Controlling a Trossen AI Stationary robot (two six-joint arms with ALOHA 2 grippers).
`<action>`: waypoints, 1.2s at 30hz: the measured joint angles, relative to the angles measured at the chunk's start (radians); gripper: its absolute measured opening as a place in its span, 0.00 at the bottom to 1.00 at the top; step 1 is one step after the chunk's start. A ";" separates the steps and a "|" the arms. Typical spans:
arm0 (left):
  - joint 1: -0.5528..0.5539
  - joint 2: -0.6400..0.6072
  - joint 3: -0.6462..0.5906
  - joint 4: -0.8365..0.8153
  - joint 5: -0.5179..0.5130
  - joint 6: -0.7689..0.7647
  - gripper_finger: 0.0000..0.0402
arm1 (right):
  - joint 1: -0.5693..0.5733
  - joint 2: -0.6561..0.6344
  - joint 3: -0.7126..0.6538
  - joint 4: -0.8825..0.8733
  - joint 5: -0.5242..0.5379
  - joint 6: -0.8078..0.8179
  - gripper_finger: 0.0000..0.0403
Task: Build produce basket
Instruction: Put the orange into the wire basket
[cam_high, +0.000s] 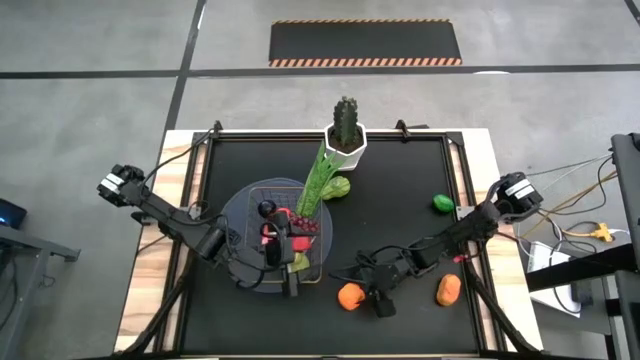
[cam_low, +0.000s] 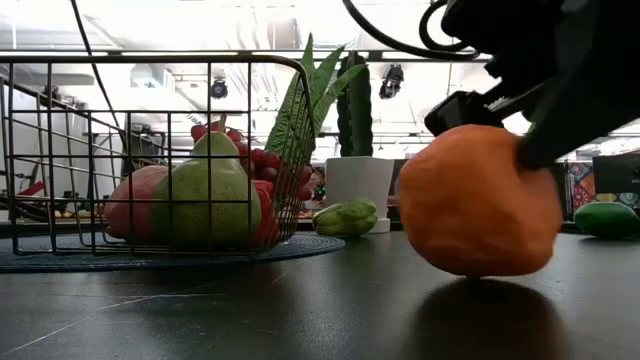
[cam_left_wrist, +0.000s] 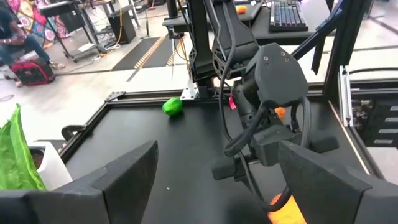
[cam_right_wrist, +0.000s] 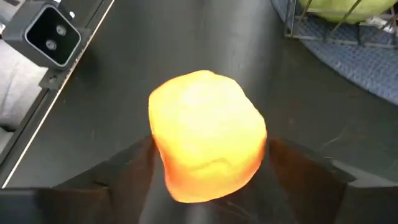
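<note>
The wire-mesh basket stands on a round grey-blue disc at the table's left middle. It holds a green pear, a pink-red fruit, red pieces and a leafy stalk that leans out over its far rim. My left gripper hangs open and empty over the basket's near right corner. My right gripper is shut on an orange near the table's front edge. A second orange piece, a green fruit and a light green piece lie on the mat. My right gripper pinches the orange between its two fingers, one on each opposite side. The fingers come at it low and slanting from the table's right. The orange's underside is at the table top; its sides look pressed flat.
A cactus in a white pot stands at the far middle of the black mat. A raised frame runs round the mat. Bare mat lies between the basket and the orange and at the far right.
</note>
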 joint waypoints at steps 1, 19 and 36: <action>-0.001 0.000 -0.002 0.001 0.000 0.007 0.78 | 0.000 -0.001 0.000 0.002 0.003 -0.001 0.67; -0.035 -0.120 -0.252 0.274 -0.049 0.110 0.78 | 0.006 -0.103 0.000 0.040 0.013 -0.300 0.33; -0.034 -0.354 -0.607 0.821 -0.040 0.364 0.78 | -0.008 -0.099 0.015 0.594 0.510 -0.932 0.33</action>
